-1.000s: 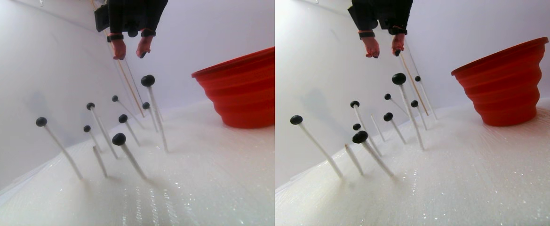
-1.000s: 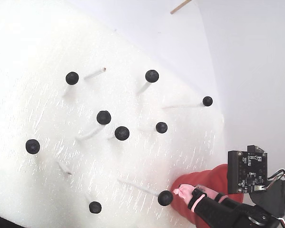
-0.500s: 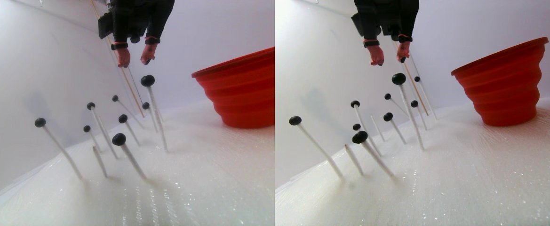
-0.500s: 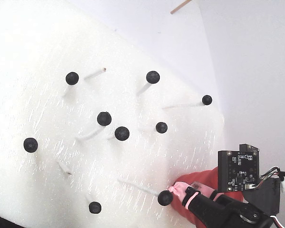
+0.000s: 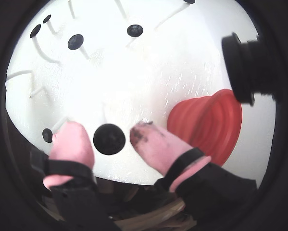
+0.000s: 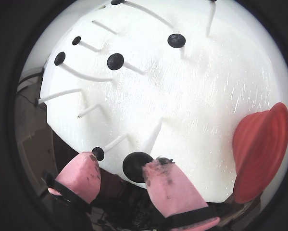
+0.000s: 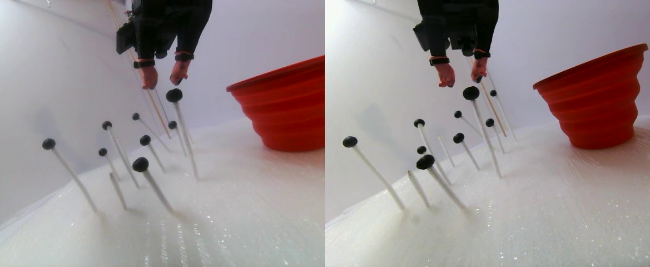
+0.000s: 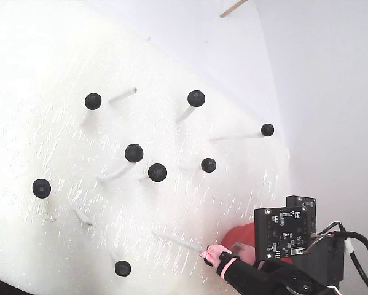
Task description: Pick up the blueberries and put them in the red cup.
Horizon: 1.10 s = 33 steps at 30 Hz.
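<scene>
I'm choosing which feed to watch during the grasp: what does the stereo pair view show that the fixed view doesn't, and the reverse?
Only the stereo pair view shows the target blueberry on top of its stick, just below the open gripper, plus the red cup standing upright in side profile. Only the fixed view shows the layout from above, with the arm's circuit board; there the arm hides the target berry and most of the cup. Both share the other blueberries on thin white sticks in the white foam base.
</scene>
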### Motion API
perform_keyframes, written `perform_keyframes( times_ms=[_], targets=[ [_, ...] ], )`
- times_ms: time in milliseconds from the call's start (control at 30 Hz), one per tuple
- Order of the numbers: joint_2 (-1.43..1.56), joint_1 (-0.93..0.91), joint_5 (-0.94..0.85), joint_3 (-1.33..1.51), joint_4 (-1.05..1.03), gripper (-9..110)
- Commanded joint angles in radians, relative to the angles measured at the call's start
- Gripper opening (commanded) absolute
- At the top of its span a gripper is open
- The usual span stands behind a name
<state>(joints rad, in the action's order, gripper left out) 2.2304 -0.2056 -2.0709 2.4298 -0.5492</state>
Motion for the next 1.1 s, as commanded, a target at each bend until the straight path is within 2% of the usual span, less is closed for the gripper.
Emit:
perform_keyframes(
  times_ms=[0,1067],
  targets=[
    [-0.005,-0.003,-0.014,-0.012,0.032,18],
    [-0.046,-0.026,-0.077,0.057,0.126,19]
  ],
)
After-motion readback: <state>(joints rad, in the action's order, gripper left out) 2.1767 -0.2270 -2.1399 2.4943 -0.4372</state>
